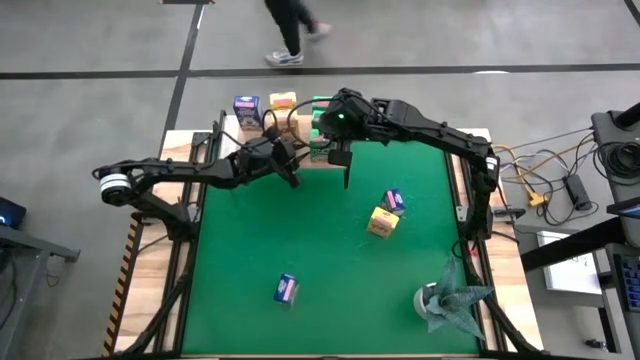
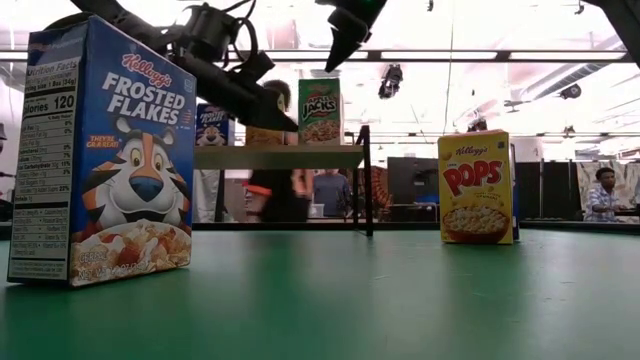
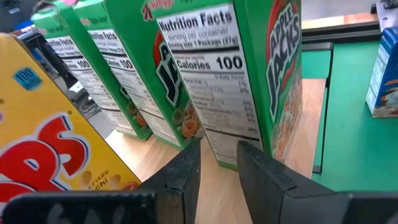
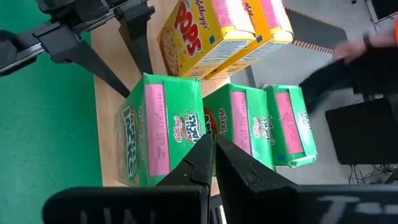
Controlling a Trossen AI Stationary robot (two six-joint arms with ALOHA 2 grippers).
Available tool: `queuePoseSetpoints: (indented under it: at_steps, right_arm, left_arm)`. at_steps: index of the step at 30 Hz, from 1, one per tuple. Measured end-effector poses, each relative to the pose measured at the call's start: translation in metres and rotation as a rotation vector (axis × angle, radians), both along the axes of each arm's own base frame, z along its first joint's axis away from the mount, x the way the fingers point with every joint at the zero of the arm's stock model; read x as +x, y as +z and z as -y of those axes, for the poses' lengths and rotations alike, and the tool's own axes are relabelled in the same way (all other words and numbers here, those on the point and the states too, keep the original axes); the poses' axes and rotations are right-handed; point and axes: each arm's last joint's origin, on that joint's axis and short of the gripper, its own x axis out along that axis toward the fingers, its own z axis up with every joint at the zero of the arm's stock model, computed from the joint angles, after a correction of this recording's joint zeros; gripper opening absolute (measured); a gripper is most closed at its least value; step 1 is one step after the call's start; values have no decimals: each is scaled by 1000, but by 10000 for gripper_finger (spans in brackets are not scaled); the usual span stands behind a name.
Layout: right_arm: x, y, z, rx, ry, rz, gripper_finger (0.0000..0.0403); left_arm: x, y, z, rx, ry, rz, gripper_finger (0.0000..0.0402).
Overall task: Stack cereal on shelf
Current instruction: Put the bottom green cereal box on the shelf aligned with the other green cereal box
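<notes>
Here the left pincer (image 3: 214, 168), slightly parted and empty, faces the green cereal box (image 3: 230, 74) on the shelf (image 3: 298, 124). Back away gently. The right pincer (image 4: 214, 158), clenched empty, hovers above the box.

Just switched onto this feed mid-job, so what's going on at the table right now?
Both arms are up at the wooden shelf at the table's far edge, stocking it with cereal boxes. Three green boxes and two yellow boxes stand on it. The left gripper sits partly open, right by the nearest green box, holding nothing. The right gripper hangs shut and empty above the green boxes. On the green mat, a yellow box and two blue boxes wait.
</notes>
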Motion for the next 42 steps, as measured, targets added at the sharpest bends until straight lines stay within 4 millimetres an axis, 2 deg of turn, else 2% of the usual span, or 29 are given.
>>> queuePoseSetpoints:
  at_steps: [12, 33, 42]
  right_arm:
    - [-1, -2, -8, 16, 18, -34, 9]
    - [1, -2, -10, 35, 17, -17, 9]
    - [13, -3, -11, 71, 131, 96, 9]
  left_arm:
    - [2, 0, 5, -2, -17, 3, 88]
    - [3, 5, 4, 20, -14, 35, 88]
    - [3, 7, 3, 40, 27, 51, 88]
